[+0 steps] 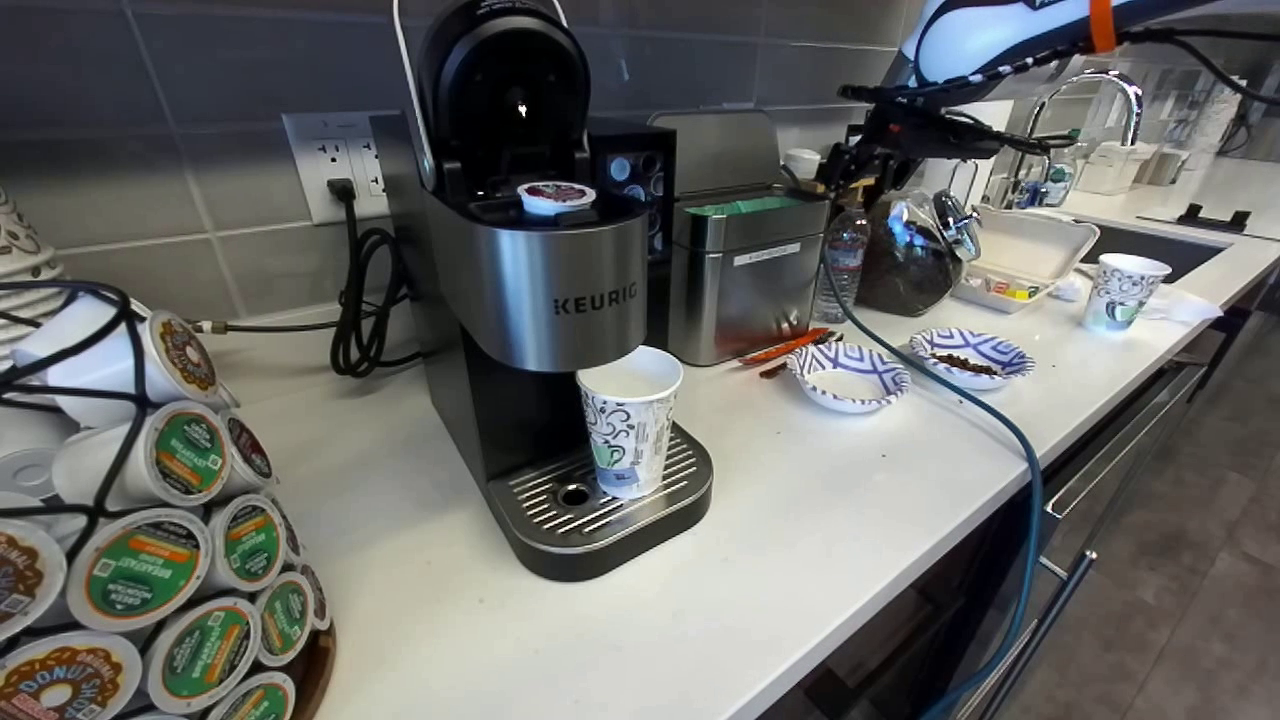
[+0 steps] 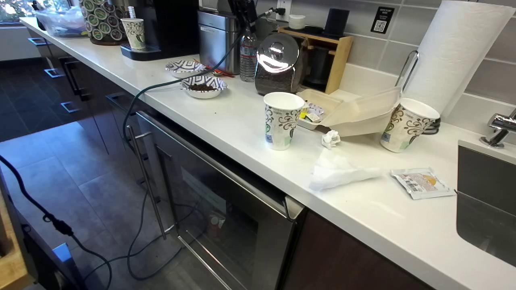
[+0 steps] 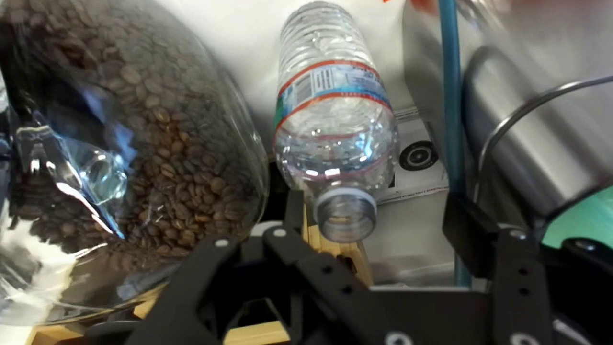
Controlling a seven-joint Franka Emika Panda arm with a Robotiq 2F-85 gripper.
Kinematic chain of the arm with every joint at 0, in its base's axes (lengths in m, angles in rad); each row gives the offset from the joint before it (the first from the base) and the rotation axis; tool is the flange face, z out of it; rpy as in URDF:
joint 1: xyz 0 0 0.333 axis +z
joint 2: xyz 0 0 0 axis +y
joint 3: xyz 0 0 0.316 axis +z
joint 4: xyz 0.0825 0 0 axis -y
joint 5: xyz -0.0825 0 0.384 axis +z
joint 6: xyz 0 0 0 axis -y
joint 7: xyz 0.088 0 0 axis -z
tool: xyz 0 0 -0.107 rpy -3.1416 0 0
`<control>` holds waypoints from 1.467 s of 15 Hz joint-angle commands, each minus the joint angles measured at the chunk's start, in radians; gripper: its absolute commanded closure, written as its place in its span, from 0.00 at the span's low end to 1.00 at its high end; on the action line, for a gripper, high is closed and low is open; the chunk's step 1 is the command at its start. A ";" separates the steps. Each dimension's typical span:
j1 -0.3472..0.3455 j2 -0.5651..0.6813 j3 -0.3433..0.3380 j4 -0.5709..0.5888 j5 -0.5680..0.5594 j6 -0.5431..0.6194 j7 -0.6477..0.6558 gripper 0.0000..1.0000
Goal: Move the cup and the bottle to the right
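Two empty fingers (image 3: 469,239) are standing well apart; the bottle (image 3: 333,124) is showing its neck between them, presumably because I'm aiming the pincer (image 3: 377,214) from above.

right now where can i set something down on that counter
Bare counter lies between the coffee maker, patterned bowls and front edge; another patch between the foil packet, sink and front edge. Crowded: around the clear bottle, between bean jar and steel bin, with the jaws open about its top.
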State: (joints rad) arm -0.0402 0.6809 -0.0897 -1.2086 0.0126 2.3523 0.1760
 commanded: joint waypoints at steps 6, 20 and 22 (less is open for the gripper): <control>0.016 0.037 -0.035 0.091 -0.072 -0.065 0.019 0.44; 0.028 0.022 -0.025 0.107 -0.102 -0.187 0.003 0.92; 0.026 0.002 -0.019 0.095 -0.099 -0.180 -0.008 0.92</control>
State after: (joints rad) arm -0.0118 0.7016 -0.1195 -1.1209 -0.0861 2.1960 0.1768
